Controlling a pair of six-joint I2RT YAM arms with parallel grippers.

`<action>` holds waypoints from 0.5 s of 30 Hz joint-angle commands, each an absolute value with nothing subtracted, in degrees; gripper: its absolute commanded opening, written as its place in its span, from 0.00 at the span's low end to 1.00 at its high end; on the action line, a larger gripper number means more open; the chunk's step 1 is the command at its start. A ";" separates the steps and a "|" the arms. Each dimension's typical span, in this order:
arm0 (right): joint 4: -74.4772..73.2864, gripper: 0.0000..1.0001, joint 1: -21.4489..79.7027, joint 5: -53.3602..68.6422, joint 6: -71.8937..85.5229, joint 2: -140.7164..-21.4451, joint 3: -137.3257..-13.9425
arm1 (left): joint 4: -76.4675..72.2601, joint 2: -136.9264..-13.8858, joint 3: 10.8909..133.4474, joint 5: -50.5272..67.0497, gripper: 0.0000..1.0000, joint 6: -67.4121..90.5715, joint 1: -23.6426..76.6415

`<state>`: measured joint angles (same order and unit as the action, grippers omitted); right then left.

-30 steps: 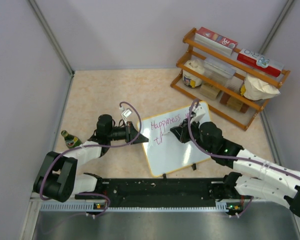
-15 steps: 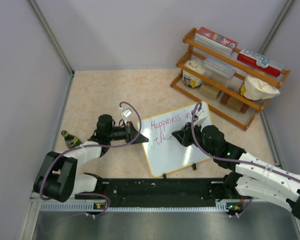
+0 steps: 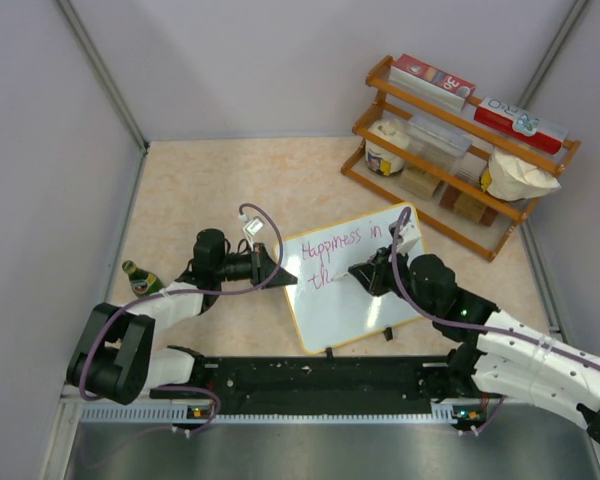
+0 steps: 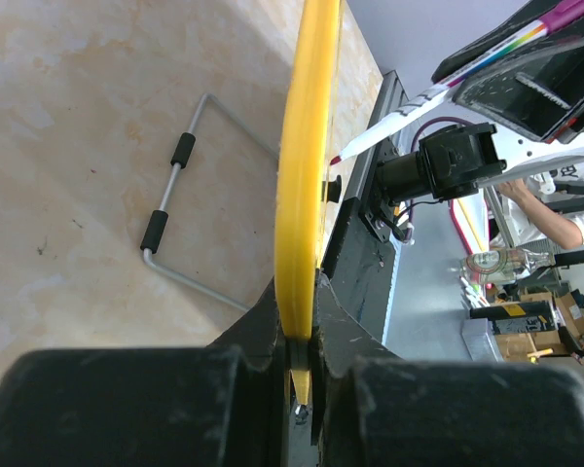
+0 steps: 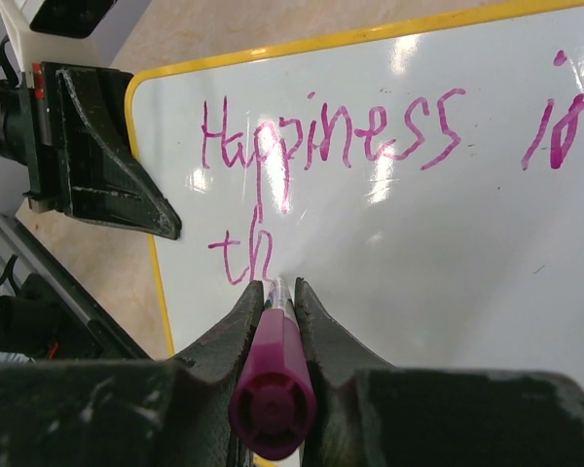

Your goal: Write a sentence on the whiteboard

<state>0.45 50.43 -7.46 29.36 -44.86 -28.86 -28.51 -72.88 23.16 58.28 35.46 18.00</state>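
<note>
1. Whiteboard [image 3: 345, 290] lies mid-desk [image 3: 220, 180], between the two arms. Left hand [image 3: 278, 274] is pressed together on its left frame edge. Right hand [image 3: 364, 272] pinches a magenta marker [image 5: 273, 370], tip at the board just after "th".
2. Risks: pen pressure may shove the board if the thin-edge clamp slips, skewing letters. The marker may twist in the grip. The wrist could smear "Happiness in".
3. Board is glossy white with glare streaks, rounded corners and a thin yellow frame. Marker has a round plastic barrel. Desk is mottled beige.

Whiteboard [image 5: 448, 253]: "Happiness in", 2nd line "th", pink ink.
</note>
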 commanded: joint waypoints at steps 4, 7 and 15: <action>0.88 0.00 49.31 -10.02 27.16 -43.24 -33.13 | -24.61 -73.13 21.53 55.81 0.00 31.11 18.72; 1.49 0.00 49.31 -9.67 26.90 -44.21 -33.40 | -24.61 -72.95 21.45 55.72 0.00 31.11 18.72; 3.16 0.00 49.22 -8.53 27.42 -46.49 -33.58 | -24.52 -73.04 21.36 55.72 0.00 30.94 18.72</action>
<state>0.80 49.78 -8.95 28.05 -45.56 -30.87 -28.51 -72.86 23.16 58.28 35.44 18.00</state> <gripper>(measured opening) 0.119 0.078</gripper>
